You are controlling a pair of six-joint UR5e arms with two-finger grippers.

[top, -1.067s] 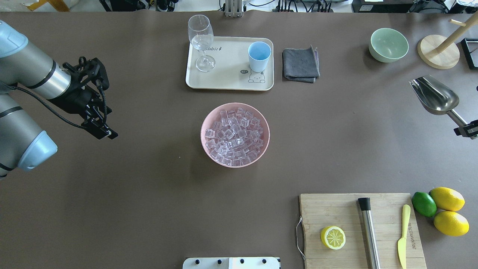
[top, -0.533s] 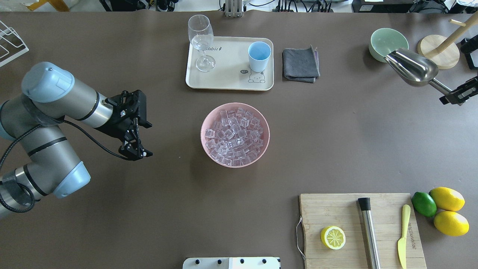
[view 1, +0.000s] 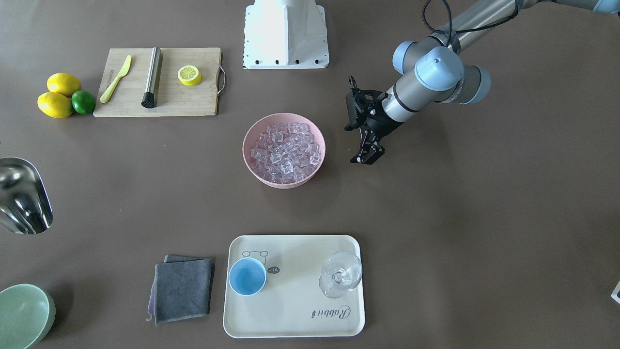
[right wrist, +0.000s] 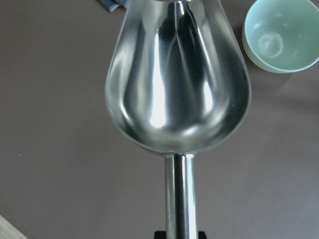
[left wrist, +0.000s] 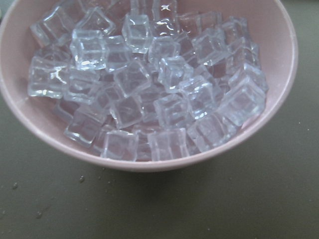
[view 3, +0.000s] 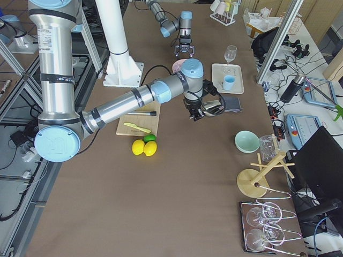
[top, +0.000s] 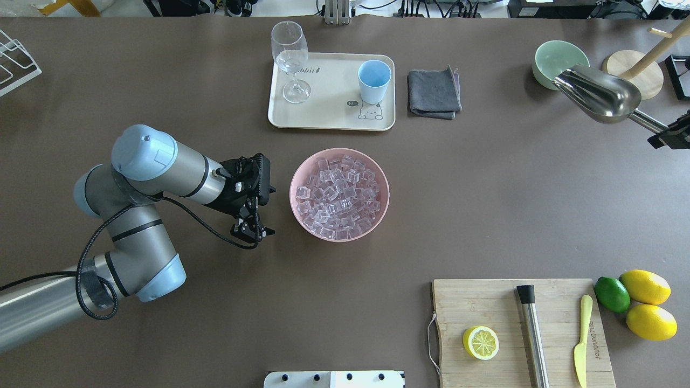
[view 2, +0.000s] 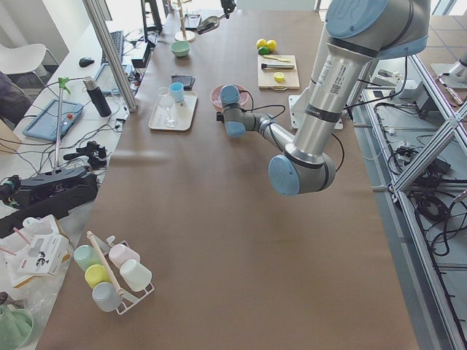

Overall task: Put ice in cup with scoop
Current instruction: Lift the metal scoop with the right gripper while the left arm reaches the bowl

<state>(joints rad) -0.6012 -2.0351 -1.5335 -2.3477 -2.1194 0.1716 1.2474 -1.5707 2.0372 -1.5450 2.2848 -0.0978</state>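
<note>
The ice (top: 339, 195) fills a pink bowl (top: 297, 183) at the table's middle, and it also fills the left wrist view (left wrist: 149, 84). The light-blue cup (top: 374, 81) stands upright on a cream tray (top: 329, 116), and it also shows in the front-facing view (view 1: 247, 276). My right gripper (top: 668, 137) is shut on the steel scoop's handle. The scoop (top: 598, 94) hangs empty in the air at the far right, and it also shows in the right wrist view (right wrist: 177, 74). My left gripper (top: 252, 230) is open and empty, just left of the pink bowl.
A wine glass (top: 291, 59) shares the tray. A grey cloth (top: 434, 92) lies to its right. A pale-green bowl (top: 555, 62) and a wooden stand (top: 630, 73) sit by the scoop. A cutting board (top: 485, 302) holds a steel cylinder (top: 533, 337), a half lemon and a knife.
My left arm has swung right, from the table's left edge to beside the pink bowl. The right gripper has carried the scoop toward the far side, next to the green bowl.
</note>
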